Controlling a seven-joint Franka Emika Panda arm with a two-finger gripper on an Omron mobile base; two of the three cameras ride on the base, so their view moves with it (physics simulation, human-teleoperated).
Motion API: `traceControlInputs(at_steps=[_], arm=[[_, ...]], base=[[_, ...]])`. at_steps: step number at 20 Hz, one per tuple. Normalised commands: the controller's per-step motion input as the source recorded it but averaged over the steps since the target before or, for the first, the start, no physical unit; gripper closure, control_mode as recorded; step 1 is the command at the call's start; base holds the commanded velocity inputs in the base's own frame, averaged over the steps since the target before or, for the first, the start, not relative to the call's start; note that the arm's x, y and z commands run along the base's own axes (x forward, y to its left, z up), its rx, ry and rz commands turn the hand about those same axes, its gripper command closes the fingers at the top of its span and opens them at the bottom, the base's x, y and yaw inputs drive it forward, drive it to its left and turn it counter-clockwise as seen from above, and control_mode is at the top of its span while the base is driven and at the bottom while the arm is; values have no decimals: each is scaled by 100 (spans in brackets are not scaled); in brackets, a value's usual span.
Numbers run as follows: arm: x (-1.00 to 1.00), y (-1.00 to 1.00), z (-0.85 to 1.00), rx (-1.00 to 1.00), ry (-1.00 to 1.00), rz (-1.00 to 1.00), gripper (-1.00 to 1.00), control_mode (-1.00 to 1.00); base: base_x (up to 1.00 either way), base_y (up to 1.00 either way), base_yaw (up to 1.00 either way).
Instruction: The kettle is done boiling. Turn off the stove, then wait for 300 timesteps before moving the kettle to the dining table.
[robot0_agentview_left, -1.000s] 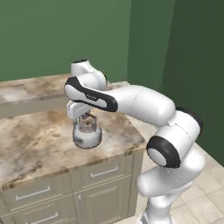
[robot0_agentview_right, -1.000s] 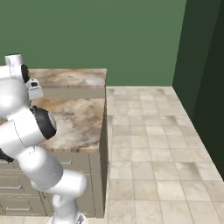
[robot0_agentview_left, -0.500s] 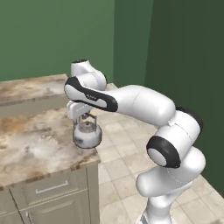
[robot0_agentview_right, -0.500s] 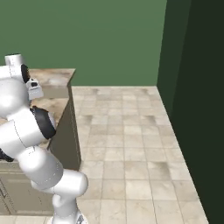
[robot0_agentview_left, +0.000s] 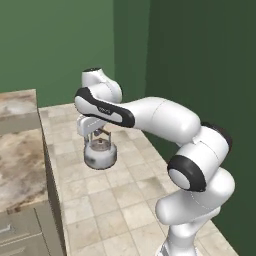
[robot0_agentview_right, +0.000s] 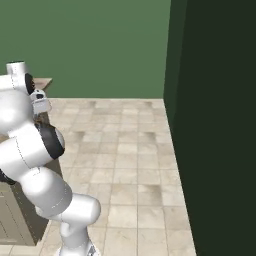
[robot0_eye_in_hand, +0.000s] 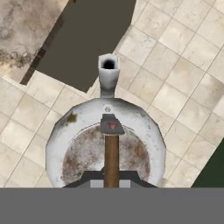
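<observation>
Small squat silvery metal kettle (robot0_agentview_left: 100, 154) with thin arched handle: hangs over the tiled floor, just right of the beige-brown marble counter (robot0_agentview_left: 17, 165). Two-finger gripper (robot0_agentview_left: 98, 133) clamped on the handle's top. Rigid, smooth, likely water-heavy; may swing, so grip the handle centre

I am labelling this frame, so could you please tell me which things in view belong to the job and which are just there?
Job:
- kettle, hanging over the floor
- gripper, shut on its handle

Just there:
- marble island top
- cabinet drawers
- tiled floor
- green wall
</observation>
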Motion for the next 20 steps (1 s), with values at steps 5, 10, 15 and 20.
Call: traceControlInputs(at_steps=[5, 10, 15, 20], arm=[[0, 0, 0, 0, 0, 0, 100, 100], [0, 0, 0, 0, 0, 0, 100, 100], [0, 0, 0, 0, 0, 0, 100, 100], [0, 0, 0, 0, 0, 0, 100, 100]], base=[[20, -73, 12], [25, -61, 17], [32, -47, 20], [41, -10, 20]])
